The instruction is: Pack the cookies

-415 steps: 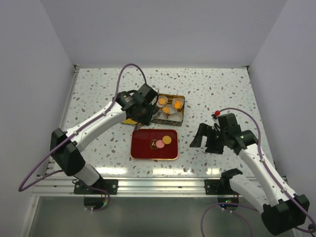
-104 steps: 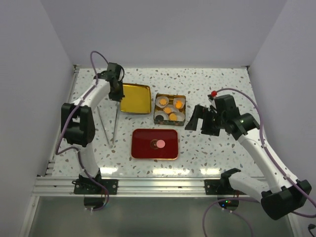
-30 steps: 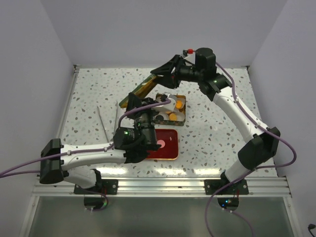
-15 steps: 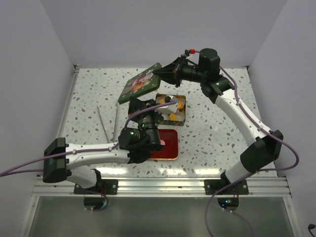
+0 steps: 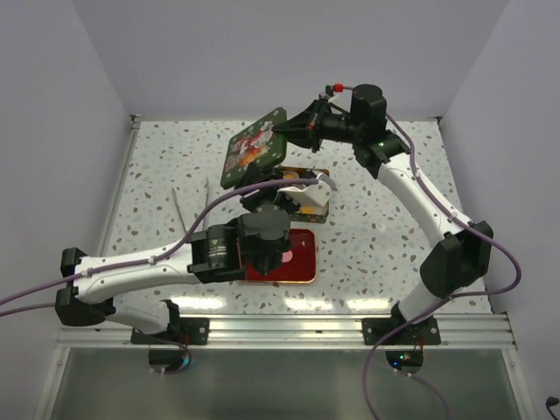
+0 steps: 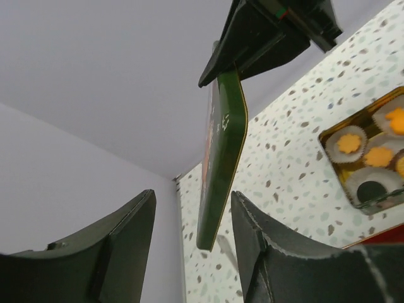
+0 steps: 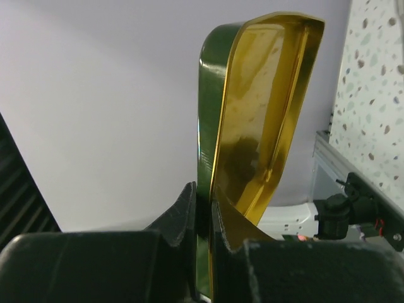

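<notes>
My right gripper is shut on the rim of a green tin lid and holds it tilted in the air above the table's far middle. In the right wrist view the jaws pinch the rim, and the lid's gold inside faces right. My left gripper stands open just below the lid. The lid's lower corner hangs between its fingers without touching them. The gold tin holds orange cookies and a dark one in white paper cups. A pink cookie lies on the red tray.
Thin metal tongs lie on the speckled table to the left. The left arm stretches across the front and covers part of the red tray and the tin. White walls enclose three sides.
The right gripper closed on the lid, then turned it. The left gripper opened and rose under the lid's lower edge.
</notes>
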{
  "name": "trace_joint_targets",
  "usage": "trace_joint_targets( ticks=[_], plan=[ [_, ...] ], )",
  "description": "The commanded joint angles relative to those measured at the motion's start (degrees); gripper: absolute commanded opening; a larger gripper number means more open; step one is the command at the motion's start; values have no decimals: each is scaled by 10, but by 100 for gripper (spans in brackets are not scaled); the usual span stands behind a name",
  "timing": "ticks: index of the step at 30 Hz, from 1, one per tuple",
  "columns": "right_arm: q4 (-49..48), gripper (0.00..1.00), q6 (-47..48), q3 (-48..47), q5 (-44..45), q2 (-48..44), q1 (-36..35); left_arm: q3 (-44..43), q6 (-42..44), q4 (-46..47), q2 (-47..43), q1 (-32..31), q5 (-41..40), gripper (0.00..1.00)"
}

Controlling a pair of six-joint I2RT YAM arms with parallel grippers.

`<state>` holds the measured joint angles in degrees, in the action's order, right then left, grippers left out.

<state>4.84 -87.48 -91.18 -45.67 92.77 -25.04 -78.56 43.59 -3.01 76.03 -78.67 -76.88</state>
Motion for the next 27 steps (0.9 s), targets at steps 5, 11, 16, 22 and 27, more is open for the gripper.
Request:
trace_joint_targets(
  ticks=[5,11,16,22,27],
  plan=[
    [25,0,94,0,-8,9,103,-155,-349,-399,2,-2,232,75],
    [68,0,182,77,-14,-35,168,-193,-456,-414,7,118,472,79],
    [40,0,219,164,-21,-76,179,-172,-511,-393,18,287,670,81],
    [24,0,288,188,-57,-73,185,-68,-631,-257,41,495,943,80],
    [-46,0,292,214,-85,-33,187,-9,-700,-181,78,554,1012,79]
  ],
)
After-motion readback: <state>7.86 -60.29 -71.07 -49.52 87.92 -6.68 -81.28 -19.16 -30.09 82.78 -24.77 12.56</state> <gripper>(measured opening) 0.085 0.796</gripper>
